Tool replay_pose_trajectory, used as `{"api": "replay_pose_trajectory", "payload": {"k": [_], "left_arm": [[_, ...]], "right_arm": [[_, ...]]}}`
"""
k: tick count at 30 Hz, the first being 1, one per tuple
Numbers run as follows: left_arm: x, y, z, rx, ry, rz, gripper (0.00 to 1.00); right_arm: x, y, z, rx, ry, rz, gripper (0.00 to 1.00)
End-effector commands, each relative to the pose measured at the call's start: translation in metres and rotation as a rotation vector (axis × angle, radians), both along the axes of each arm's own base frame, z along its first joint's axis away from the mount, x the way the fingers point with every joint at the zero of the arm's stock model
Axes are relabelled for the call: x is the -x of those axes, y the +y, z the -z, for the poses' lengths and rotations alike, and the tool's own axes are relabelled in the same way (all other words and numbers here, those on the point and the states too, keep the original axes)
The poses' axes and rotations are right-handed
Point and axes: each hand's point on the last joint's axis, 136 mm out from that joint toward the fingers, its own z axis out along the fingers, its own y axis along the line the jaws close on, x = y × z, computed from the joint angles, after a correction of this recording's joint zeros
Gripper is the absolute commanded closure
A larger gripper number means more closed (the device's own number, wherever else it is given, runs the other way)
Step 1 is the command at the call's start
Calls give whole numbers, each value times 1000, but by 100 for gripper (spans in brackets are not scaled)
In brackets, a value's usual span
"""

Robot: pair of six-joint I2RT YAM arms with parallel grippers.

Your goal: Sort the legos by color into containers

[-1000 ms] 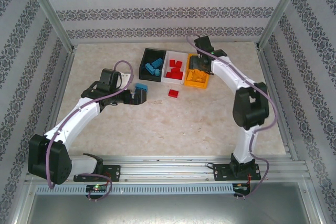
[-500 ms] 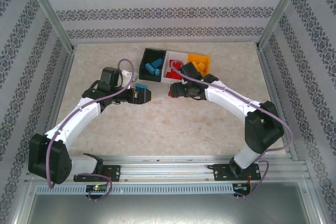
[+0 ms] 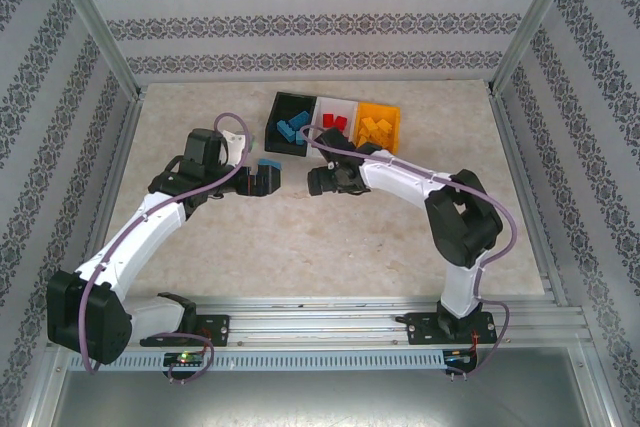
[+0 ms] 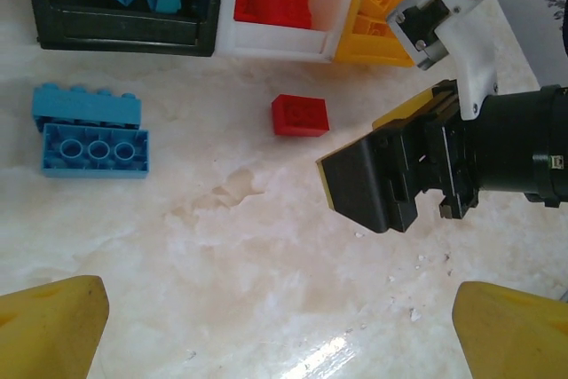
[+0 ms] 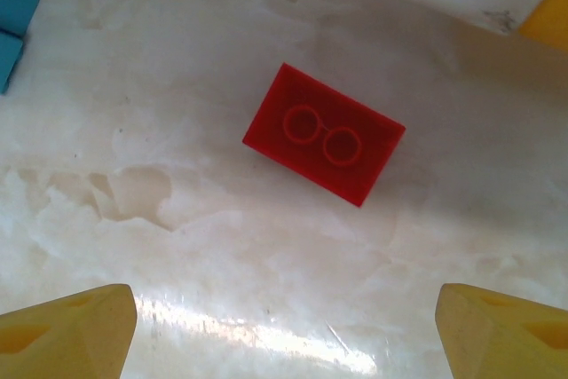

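Both grippers open over the glossy tabletop, 1 loose red brick under the right one.

My right gripper (image 5: 284, 335) has its yellow fingertips (image 5: 62, 335) spread wide and holds nothing. The red brick (image 5: 324, 133) lies just ahead of it, centred between them, smooth hollow underside up with 2 round tubes showing. My left gripper (image 4: 284, 326) is spread even wider. Ahead and to its left, 2 blue bricks (image 4: 89, 126) lie touching, 1 showing 3 tubes. Beyond stand the black bin (image 4: 124, 33), white bin (image 4: 284, 42) and orange bin (image 4: 377, 46), holding blue, red and orange bricks. The tabletop (image 5: 266, 246) is cream with a marbled pattern. Striped floral wallpaper (image 3: 320, 27) closes the far side.
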Motion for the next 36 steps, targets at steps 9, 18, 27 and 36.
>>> {"api": "replay_pose_trajectory", "payload": {"k": [9, 18, 27, 36], "left_arm": [[4, 4, 1, -44, -1, 0, 0], [4, 4, 2, -45, 4, 2, 0], [4, 3, 3, -44, 9, 4, 0], [5, 3, 3, -43, 10, 5, 0]], "right_arm": [[-26, -5, 14, 82, -37, 199, 11], [-43, 7, 22, 112, -109, 314, 10], [-57, -3, 31, 86, -98, 375, 15], [-62, -12, 42, 58, -65, 400, 27]]}}
